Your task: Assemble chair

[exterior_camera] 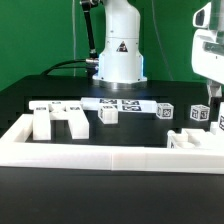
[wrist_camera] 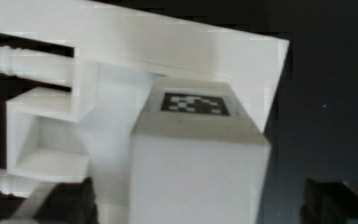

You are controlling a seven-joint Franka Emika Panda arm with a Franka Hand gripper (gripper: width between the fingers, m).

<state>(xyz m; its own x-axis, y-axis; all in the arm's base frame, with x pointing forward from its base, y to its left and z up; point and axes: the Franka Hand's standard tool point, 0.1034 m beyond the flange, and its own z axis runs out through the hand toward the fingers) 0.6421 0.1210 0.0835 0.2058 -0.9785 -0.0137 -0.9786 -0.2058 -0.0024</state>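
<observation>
The chair is in loose white tagged parts. In the exterior view two blocky pieces (exterior_camera: pixel 40 121) (exterior_camera: pixel 76 118) stand at the left, and small cubes (exterior_camera: pixel 108 113) (exterior_camera: pixel 165 111) (exterior_camera: pixel 198 114) sit in a row behind. Another part (exterior_camera: pixel 193 140) lies against the rail at the right. My gripper (exterior_camera: pixel 212 98) hangs above this part. In the wrist view a white block with a square tag (wrist_camera: pixel 202 104) on a pegged slab (wrist_camera: pixel 51 110) fills the picture. My gripper (wrist_camera: pixel 197 208) straddles the block, with a dark finger (wrist_camera: pixel 60 200) on either side and gaps to the block. It is open.
The long white border rail (exterior_camera: pixel 110 158) runs along the front and turns back at both ends. The marker board (exterior_camera: pixel 122 103) lies flat before the robot base (exterior_camera: pixel 118 60). A green backdrop stands behind the black table.
</observation>
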